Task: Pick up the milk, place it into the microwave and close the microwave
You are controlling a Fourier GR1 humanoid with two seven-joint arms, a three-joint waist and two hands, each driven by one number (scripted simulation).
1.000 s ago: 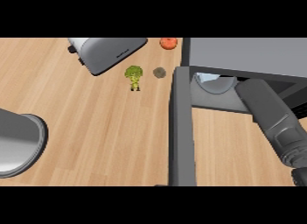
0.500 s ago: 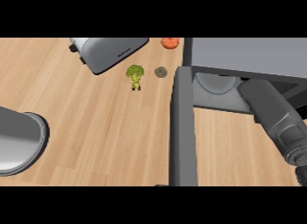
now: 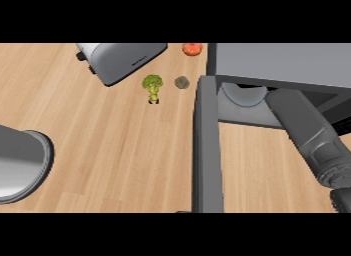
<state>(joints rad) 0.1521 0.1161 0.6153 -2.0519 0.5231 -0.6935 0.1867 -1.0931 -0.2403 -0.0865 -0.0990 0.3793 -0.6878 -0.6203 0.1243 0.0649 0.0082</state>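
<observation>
Right forearm (image 3: 311,132) reaches into microwave (image 3: 281,62) past open door (image 3: 206,145); hand hidden inside, fingers' state cannot tell. Milk not visible, presumably inside. Left hand absent from view.

No text, label, brand or number can be read anywhere

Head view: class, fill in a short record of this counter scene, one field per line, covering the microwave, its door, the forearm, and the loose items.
microwave: grey box at upper right
door: open, swung out toward the viewer
right forearm: grey, reaching into the microwave cavity
robot hand: not visible
milk: cannot tell
broccoli: upright left of the door
toaster: at top
pot: grey at left edge
</observation>
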